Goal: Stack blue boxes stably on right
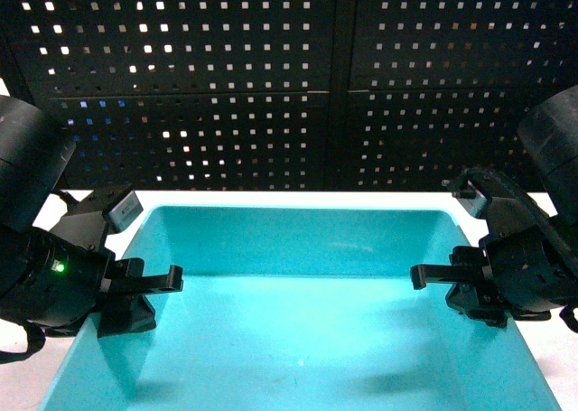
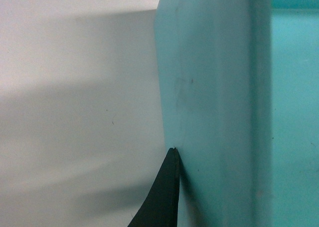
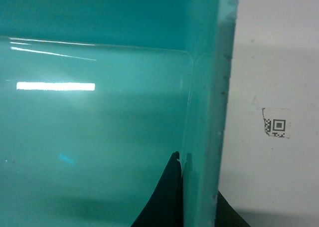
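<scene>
A light turquoise blue box [image 1: 298,339] fills the lower head view, open side up and close to the camera. My left gripper [image 1: 161,295] is shut on its left wall, one finger inside and one outside. In the left wrist view only the outer finger [image 2: 167,192] shows, pressed against the box's outer wall [image 2: 209,87]. My right gripper [image 1: 439,289] is shut on the right wall. The right wrist view shows that gripper [image 3: 199,184] with the box wall [image 3: 207,112] standing between a dark inner finger [image 3: 167,197] and an outer finger [image 3: 227,212].
A black perforated panel [image 1: 289,86] closes off the back. The white tabletop [image 2: 75,112] lies left of the box and also to its right, where a small QR sticker [image 3: 275,122] is stuck on it.
</scene>
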Controlling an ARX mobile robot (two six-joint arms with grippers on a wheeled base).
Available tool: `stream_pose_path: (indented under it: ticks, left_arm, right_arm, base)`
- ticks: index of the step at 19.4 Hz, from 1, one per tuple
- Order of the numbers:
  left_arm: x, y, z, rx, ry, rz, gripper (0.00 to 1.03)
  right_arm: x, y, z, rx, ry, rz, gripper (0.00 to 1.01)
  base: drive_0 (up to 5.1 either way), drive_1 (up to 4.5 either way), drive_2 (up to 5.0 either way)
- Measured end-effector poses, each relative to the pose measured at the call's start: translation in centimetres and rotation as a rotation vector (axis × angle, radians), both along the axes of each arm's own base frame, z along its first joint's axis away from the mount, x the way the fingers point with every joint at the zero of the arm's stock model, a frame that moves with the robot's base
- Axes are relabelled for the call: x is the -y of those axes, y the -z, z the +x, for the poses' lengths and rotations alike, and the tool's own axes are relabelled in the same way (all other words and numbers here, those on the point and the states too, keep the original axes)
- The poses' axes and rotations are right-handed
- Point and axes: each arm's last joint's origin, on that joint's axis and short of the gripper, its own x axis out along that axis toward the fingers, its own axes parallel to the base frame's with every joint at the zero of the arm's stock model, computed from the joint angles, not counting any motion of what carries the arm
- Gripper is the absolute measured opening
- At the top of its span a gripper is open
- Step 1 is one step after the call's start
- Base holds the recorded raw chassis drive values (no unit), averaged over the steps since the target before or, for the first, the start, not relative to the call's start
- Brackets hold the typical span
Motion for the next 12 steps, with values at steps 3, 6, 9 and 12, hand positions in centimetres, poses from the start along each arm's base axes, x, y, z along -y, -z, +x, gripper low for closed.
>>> stream_pose_path:
  ticks: [3, 6, 9, 12]
  left_arm:
    - [-0.1, 0.0, 0.1, 0.003, -0.005, -0.002, 0.07]
    - [-0.3, -0.3, 0.3, 0.030, -0.011, -0.005, 0.07]
    - [-0.7, -1.1, 0.4, 0.077, -0.018, -0.001, 0.06]
    - [-1.3, -1.8, 0.6, 0.129, -0.024, 0.024, 0.06]
  right_arm:
    - [0.0, -0.1, 0.0, -0.002, 0.003, 0.002, 0.02]
    - [0.0, -0.2, 0.1, 0.013, 0.013, 0.011, 0.02]
    - [0.0, -1.2, 0.1, 0.045, 0.025, 0.025, 0.02]
    - [-0.4, -2.4, 0.1, 0.068, 0.040, 0.043, 0.02]
  base:
    - [0.0, 0.00, 0.0]
    - [0.0, 0.00, 0.0]
    - [0.0, 0.00, 0.0]
    - [0.0, 0.00, 0.0]
